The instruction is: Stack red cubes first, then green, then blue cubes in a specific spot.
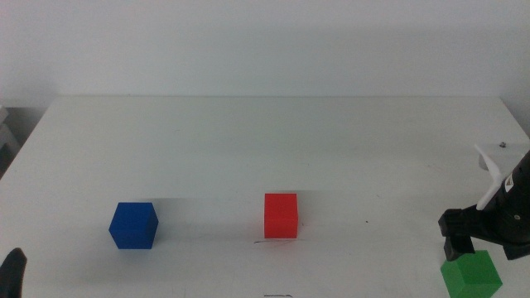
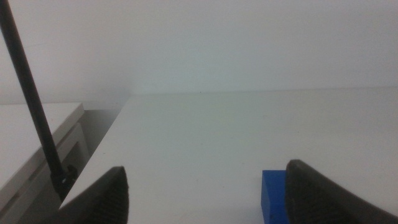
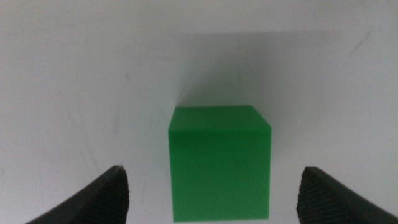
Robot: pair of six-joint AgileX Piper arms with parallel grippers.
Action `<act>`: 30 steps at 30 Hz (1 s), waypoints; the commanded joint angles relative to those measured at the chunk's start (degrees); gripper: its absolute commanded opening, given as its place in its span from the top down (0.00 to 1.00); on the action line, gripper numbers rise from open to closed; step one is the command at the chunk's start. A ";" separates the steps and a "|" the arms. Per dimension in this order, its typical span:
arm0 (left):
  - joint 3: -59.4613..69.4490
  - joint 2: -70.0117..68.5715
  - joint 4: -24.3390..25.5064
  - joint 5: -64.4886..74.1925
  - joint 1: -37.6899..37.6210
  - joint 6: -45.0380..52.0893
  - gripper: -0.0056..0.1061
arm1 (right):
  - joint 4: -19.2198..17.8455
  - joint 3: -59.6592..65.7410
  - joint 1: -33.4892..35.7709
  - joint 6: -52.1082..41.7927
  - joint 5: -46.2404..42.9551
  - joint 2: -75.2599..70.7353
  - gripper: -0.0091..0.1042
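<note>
While both arms sit at the near edge of the white table [image 1: 273, 141], the scene reads as follows

Right gripper [image 1: 474, 248]: at about 4 o'clock from the table's middle in the middle view, directly above the green cube [image 1: 471, 276]; in the right wrist view its two dark jaws are spread wide on either side of the cube [image 3: 219, 163], neither one touching it

Green cube: resting on the table at the near right corner, upright, well apart from the other two cubes

Red cube [image 1: 281, 216]: near the table's middle, slightly toward 6 o'clock, standing flat with its near edge just beside a short thin dark line [image 1: 267, 242]

Marked spot: that dark line lies on the tabletop at the red cube's foot, toward 7 o'clock of it; whether the cube covers part of it I cannot tell

Blue cube [image 1: 133, 225]: at about 9 o'clock from the red cube, well apart from it, flat on the table

Left gripper [image 1: 12, 271]: only a dark tip shows at the bottom left corner of the middle view, at 8 o'clock from the blue cube; in the left wrist view its jaws stand spread apart, pinching nothing, with the blue cube [image 2: 273, 195] partly hidden behind one jaw
</note>
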 commanded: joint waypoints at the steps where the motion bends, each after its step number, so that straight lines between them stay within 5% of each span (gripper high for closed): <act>1: -0.06 -1.47 -0.33 -4.34 0.09 -0.54 0.21 | -1.29 -1.08 -0.52 -0.64 -1.69 -1.55 0.14; 23: -0.06 -1.47 -0.33 -4.34 0.09 -0.54 0.21 | -1.14 -1.03 -0.52 -1.77 -1.32 7.83 0.22; 26: -0.06 -1.47 -0.33 -4.34 0.09 -0.54 0.21 | -1.14 -1.03 -0.52 -1.77 -1.20 8.91 0.32; 30: -0.06 -1.47 -0.33 -4.34 0.09 -0.54 0.21 | -1.14 -1.35 -0.35 -1.23 -0.42 8.84 0.67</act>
